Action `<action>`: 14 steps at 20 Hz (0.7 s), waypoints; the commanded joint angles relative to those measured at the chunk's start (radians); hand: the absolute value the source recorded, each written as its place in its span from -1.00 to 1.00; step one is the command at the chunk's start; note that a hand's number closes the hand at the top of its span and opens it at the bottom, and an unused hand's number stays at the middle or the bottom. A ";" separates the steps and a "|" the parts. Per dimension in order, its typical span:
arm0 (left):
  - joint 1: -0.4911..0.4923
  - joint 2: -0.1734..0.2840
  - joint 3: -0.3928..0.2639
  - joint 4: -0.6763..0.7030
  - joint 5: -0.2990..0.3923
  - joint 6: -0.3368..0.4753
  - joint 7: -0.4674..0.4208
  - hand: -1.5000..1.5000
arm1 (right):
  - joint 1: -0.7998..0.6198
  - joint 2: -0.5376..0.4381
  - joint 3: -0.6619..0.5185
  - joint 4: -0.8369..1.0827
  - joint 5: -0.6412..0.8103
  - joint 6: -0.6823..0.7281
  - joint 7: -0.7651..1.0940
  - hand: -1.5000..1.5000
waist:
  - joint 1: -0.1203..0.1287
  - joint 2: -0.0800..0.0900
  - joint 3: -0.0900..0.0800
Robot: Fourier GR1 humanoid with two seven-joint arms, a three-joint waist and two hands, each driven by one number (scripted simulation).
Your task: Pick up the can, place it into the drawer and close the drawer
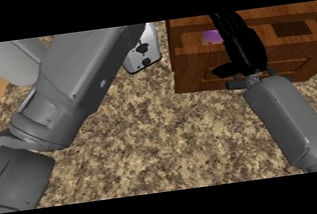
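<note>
Purple can (pixel 213 36) shows only as a small patch in the upper middle of the frame, inside the open top of the wooden drawer unit (pixel 274 58), just left of the right hand. Most of it is hidden by the drawer's front wall and by the hand, so whether it stands upright or lies on its side cannot be told.

The right hand (pixel 241 42) is black and reaches up from the grey right forearm (pixel 297 121), which enters from the lower right of the frame. The hand lies over the front edge of the drawer, its fingers stretched up toward the top of the frame alongside the can. Whether those fingers are closed round the can or merely beside it cannot be told from this view.

The left forearm (pixel 77 89) fills the left half of the frame, running from the lower left up toward the top centre. Beside its upper end a pale object with dark marks shows, but the left hand itself is hidden, so its state cannot be told.

The speckled brown counter (pixel 166 143) spreads across the middle and bottom of the frame, and the drawer unit stands on it at upper right.
</note>
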 commanded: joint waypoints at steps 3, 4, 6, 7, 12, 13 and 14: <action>0.035 0.071 -0.005 -0.069 -0.020 -0.022 0.050 -1.00 | -0.174 0.010 -0.075 0.243 0.037 -0.148 -0.013 -1.00 | 0.026 -0.002 0.000; 0.048 0.047 -0.005 -0.081 -0.020 -0.011 0.034 -1.00 | -0.176 0.036 -0.075 0.302 0.068 -0.224 0.001 -1.00 | 0.035 0.003 0.000; 0.066 0.070 -0.013 -0.088 -0.027 -0.029 0.072 -1.00 | -0.233 0.034 -0.085 0.356 0.079 -0.250 -0.004 -1.00 | 0.031 0.003 0.000; 0.117 0.096 -0.019 -0.133 -0.024 -0.064 0.065 -1.00 | -0.257 0.004 -0.104 0.377 0.071 -0.222 0.006 -1.00 | 0.050 -0.002 0.000; 0.146 0.100 -0.028 -0.195 -0.037 -0.036 0.105 -1.00 | -0.376 0.008 -0.139 0.508 0.069 -0.281 -0.021 -1.00 | 0.060 0.005 0.000; 0.140 0.121 -0.028 -0.211 -0.039 -0.042 0.120 -1.00 | -0.384 -0.017 -0.149 0.524 0.066 -0.292 -0.041 -1.00 | 0.060 0.005 0.000; 0.169 0.121 -0.039 -0.230 -0.042 -0.055 0.110 -1.00 | -0.410 -0.027 -0.157 0.548 0.070 -0.278 -0.013 -1.00 | 0.085 0.007 0.000</action>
